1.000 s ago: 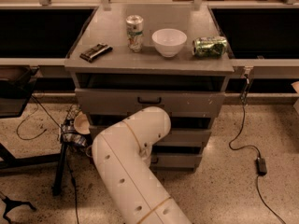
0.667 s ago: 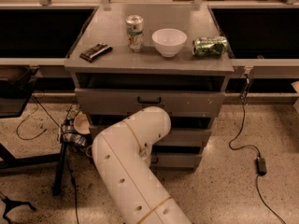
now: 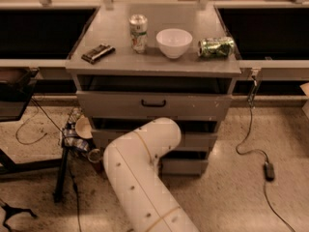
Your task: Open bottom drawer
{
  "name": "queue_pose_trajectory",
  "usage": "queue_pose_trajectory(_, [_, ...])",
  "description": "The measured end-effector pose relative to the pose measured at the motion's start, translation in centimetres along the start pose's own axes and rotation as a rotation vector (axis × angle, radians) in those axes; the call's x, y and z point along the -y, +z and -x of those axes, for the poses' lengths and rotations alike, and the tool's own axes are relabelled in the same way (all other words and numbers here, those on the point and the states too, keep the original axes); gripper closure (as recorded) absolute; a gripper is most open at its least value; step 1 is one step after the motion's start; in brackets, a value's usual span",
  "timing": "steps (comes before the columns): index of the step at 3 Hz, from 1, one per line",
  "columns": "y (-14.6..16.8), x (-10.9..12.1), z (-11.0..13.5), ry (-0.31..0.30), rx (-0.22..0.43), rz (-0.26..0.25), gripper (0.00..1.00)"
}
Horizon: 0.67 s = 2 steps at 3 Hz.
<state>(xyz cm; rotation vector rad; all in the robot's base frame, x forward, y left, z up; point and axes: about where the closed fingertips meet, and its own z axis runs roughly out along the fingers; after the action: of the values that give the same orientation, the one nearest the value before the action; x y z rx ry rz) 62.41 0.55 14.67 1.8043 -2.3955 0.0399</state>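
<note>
The bottom drawer (image 3: pixel 184 166) is the lowest grey front of the cabinet. Only its right part shows beside my white arm (image 3: pixel 140 168); its handle is hidden behind the arm. The arm's elbow bends up in front of the middle drawer (image 3: pixel 195 140) and reaches down toward the lower fronts. My gripper is hidden behind the arm, somewhere near the lower drawers. The top drawer (image 3: pixel 111 105) stands slightly out, with its black loop handle (image 3: pixel 153 103) in view.
On the cabinet top (image 3: pixel 116 64) are an upright can (image 3: pixel 138 32), a white bowl (image 3: pixel 174 42), a green can on its side (image 3: pixel 216 47) and a dark flat packet (image 3: pixel 98 53). Cups and clutter (image 3: pixel 79 134) lie left of the cabinet. A cable with a power brick (image 3: pixel 269 171) crosses the floor at right.
</note>
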Motion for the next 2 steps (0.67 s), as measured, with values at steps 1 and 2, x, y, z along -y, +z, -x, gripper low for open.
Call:
queue_pose_trajectory(1, [0.0, 0.0, 0.0, 0.000, 0.000, 0.000, 0.00])
queue_pose_trajectory(2, [1.3, 0.1, -0.4, -0.054, -0.061, 0.054, 0.00])
